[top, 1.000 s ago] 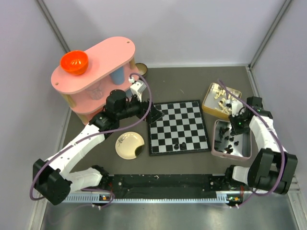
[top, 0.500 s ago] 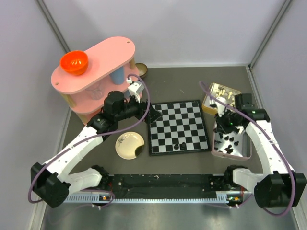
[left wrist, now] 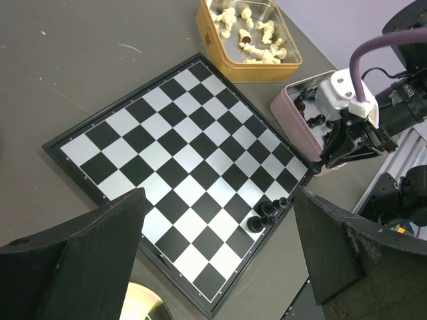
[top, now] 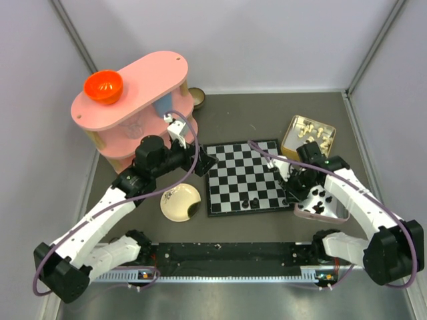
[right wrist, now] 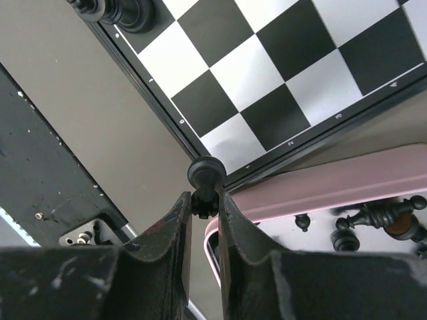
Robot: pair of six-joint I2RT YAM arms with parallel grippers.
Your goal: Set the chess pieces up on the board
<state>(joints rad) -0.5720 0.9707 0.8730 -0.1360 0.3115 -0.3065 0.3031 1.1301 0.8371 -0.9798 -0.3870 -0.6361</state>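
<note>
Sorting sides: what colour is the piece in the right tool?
The piece is black; clearest in the right wrist view.

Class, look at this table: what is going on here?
The right gripper has its fingers shut on a black chess piece at the near right edge of the board, beside the pink tin. The left gripper hangs open by the board's far left corner. A few black pieces stand near its front edge.

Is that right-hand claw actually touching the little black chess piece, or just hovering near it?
Touching. The right wrist view shows the right gripper with both fingers pressed against the stem of the black chess piece, with no gap.
</note>
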